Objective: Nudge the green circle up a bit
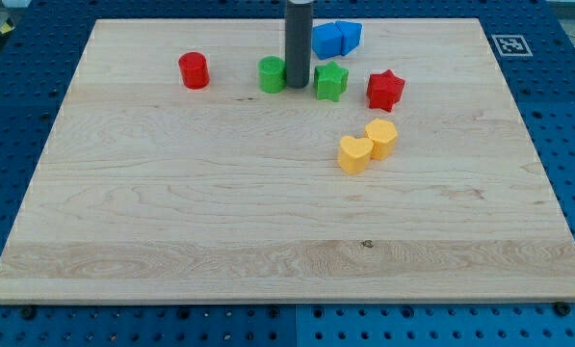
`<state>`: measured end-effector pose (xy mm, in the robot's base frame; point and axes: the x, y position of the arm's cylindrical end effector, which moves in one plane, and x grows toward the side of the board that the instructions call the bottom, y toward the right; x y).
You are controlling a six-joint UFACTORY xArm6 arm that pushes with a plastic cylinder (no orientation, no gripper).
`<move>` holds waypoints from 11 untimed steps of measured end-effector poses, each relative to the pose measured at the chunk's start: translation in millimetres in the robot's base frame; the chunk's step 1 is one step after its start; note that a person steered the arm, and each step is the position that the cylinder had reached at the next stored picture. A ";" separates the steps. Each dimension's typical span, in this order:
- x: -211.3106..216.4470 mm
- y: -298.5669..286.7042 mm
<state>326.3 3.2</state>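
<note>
The green circle (272,74) stands near the view's top, a little left of centre, on the wooden board (268,222). My dark rod comes down from the view's top and my tip (298,87) rests on the board right beside the green circle's right side, between it and the green star (331,81). I cannot tell if the tip touches the circle.
A red circle (194,70) is left of the green circle. Two blue blocks (336,39) sit at the top behind the rod. A red star (385,90) is right of the green star. Two yellow blocks (368,146) lie below it.
</note>
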 end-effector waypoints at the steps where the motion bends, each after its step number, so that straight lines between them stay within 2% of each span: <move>1: -0.8 -9.1; 2: 1.0 -0.5; 4: 45.3 -4.6; 7: 34.8 -54.7; 10: 19.8 -58.5; 11: 32.4 -46.3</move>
